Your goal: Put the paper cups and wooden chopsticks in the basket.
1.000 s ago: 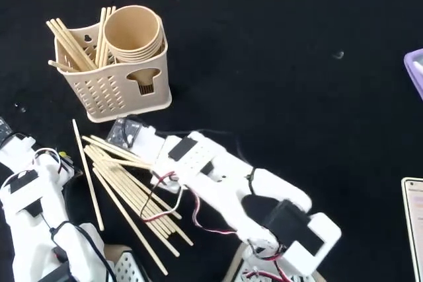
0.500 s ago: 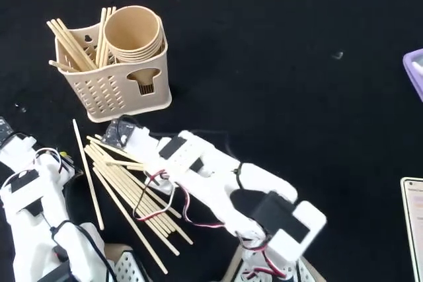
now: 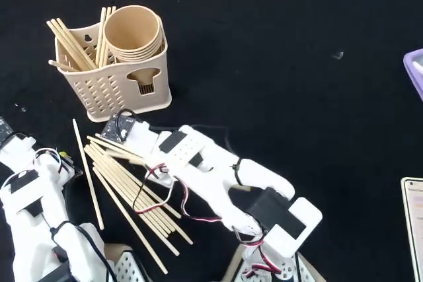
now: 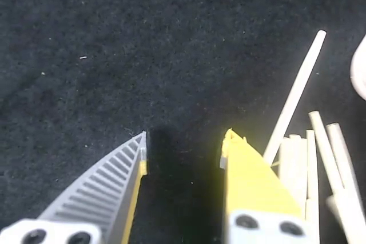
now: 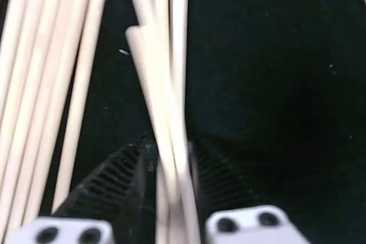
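Basket [image 3: 122, 87] stands upright at far left of the table [image 3: 297, 97]. It holds one nested stack of paper cups [image 3: 132, 31], roughly five rims showing, plus two bunches of wooden chopsticks: about five leaning out at the corner [image 3: 68, 44] and about three behind the cups [image 3: 104, 26]. On the table in front of the basket lies a chopstick pile [image 3: 135, 193] of about ten, fanned diagonally, with one loose chopstick [image 3: 88, 175] lying just beside it. The right arm is stretched low from the near edge toward the basket; the right gripper [image 5: 166, 152] is clenched on two or three held chopsticks [image 5: 163, 84] at the pile's far end. The left arm is folded at the near left corner; the left gripper [image 4: 183, 141] is spread apart over bare table, grasping nothing.
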Available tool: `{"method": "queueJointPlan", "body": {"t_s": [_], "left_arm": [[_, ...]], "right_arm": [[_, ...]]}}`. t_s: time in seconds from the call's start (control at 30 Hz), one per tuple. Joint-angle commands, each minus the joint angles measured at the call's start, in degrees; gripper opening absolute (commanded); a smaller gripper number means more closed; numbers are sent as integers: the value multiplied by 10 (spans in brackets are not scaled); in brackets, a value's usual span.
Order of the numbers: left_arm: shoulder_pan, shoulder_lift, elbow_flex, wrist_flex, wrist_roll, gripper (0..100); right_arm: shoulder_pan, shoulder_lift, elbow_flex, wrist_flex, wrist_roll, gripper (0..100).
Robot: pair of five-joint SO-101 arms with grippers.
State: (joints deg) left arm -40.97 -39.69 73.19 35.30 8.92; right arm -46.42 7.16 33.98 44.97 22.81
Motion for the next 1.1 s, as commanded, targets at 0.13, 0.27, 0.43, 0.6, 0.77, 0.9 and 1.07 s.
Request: {"method": "queueJointPlan", "body": {"t_s": [0.13,0.27,0.43,0.6,0.77,0.9,1.07], "left_arm": [[-3,-13,-27,-4,0,216],[-3,-13,-27,-4,0,216],[-3,-13,-26,-4,0,216],[-4,-13,-25,-4,0,216],[-4,-13,-25,-4,0,216],[-4,-13,-25,-4,0,216],[-4,-13,-26,-4,0,216]], "right_arm": [[39,-132,1,41,13,10],[40,-204,55,40,14,10],[41,-237,91,21,15,10],[48,-179,126,-21,13,30],[50,-73,73,-21,8,157],[49,-47,18,13,8,155],[49,-68,-7,41,-24,158]]}}
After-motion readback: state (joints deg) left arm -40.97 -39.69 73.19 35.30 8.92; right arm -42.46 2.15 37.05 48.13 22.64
